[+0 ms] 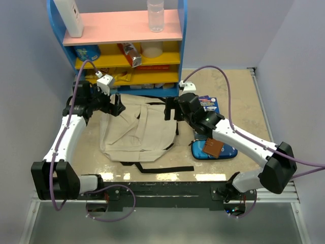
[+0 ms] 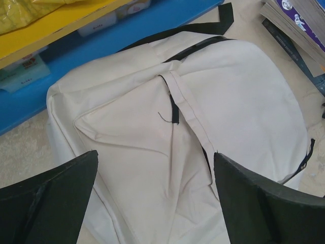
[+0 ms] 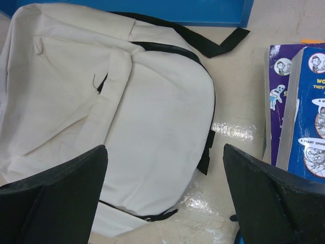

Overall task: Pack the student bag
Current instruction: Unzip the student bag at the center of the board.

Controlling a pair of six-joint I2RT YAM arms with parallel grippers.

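The student bag [image 1: 137, 133], a cream backpack with black straps and zipper lines, lies flat and zipped on the table in front of the shelf. My left gripper [image 1: 118, 108] hovers over its upper left corner, open and empty. Over the bag's upper right edge hangs my right gripper [image 1: 170, 110], also open and empty. In the left wrist view the bag [image 2: 152, 112] fills the space under the wide jaws of the left gripper [image 2: 155, 155]. The right wrist view has the bag's side [image 3: 152, 101] and a black zipper pull [image 3: 152, 217] beneath the right gripper [image 3: 165, 150].
A blue shelf unit [image 1: 124, 46] stands right behind the bag, with a bottle [image 1: 155, 15] on top. Books [image 1: 208, 104] lie to the bag's right. A blue pencil case [image 1: 223, 151] with a brown item [image 1: 212, 148] on it lies nearer. A black strap [image 1: 162, 169] trails toward the front edge.
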